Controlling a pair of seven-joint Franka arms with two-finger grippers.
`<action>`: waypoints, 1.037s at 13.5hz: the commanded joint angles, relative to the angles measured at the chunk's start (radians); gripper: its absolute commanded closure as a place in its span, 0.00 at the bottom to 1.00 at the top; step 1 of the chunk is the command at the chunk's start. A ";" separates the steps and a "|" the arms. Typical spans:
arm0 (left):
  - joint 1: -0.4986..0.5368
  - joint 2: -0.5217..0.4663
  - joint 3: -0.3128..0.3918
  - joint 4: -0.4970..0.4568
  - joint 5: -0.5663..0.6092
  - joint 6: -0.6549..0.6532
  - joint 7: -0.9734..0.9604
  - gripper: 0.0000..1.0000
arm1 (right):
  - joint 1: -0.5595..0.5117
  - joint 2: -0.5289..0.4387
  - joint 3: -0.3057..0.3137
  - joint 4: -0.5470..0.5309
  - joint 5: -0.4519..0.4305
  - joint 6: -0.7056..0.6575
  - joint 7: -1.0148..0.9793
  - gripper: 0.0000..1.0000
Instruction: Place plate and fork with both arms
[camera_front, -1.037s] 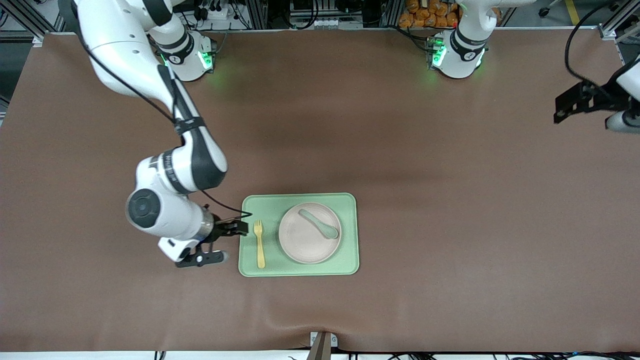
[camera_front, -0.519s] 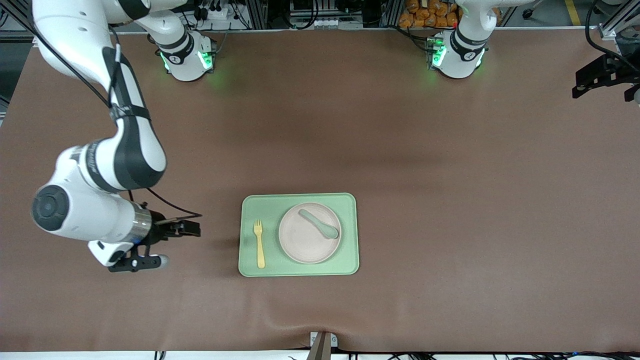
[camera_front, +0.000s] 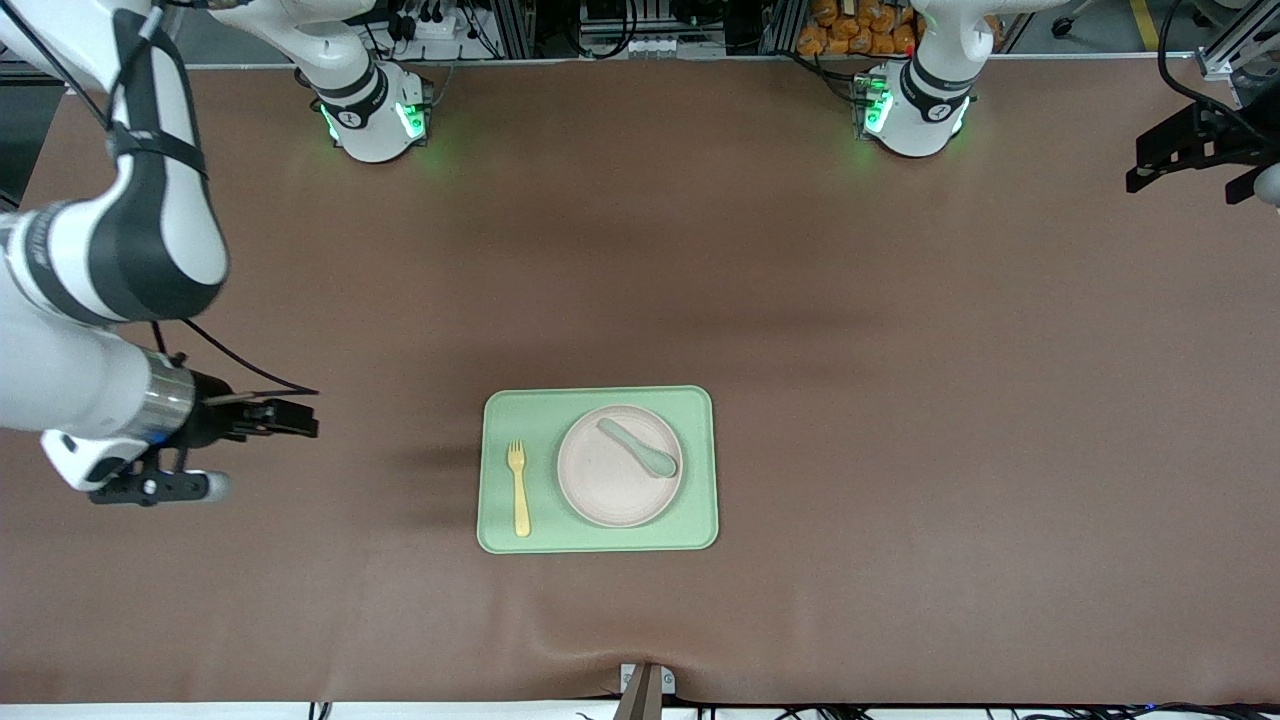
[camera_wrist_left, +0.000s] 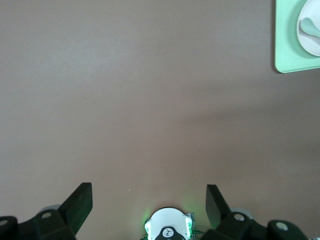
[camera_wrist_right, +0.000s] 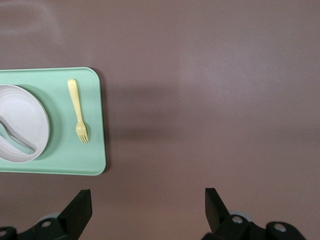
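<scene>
Even overhead light, sharp focus; soft shadows on table (camera_front: 900, 400).

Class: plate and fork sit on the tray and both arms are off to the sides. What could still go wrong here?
1. The spoon lies loose in the plate; a bump to the tray could slide it out.
2. The fork lies near the tray's edge toward the right gripper, which is open and empty; a return sweep might knock it. The left gripper, also open, waits over the table's end.

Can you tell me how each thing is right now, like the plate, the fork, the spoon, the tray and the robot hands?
plate: flat on the tray, spoon in it.
fork: lying flat on the tray beside the plate, not held.
spoon: lying in the plate.
tray: flat on the table.
left end effector: open, empty, over bare table.
right end effector: open, empty, over bare table beside the tray.
</scene>
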 joint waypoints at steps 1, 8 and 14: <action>0.009 -0.019 -0.025 -0.009 -0.009 -0.009 0.038 0.00 | -0.075 -0.141 0.064 -0.152 -0.016 0.011 0.002 0.00; 0.001 -0.019 -0.039 -0.009 0.025 -0.007 0.061 0.00 | -0.143 -0.387 0.181 -0.327 -0.091 0.008 0.046 0.00; 0.001 -0.017 -0.063 -0.008 0.065 -0.007 -0.003 0.00 | -0.052 -0.474 0.044 -0.318 -0.092 -0.019 -0.006 0.00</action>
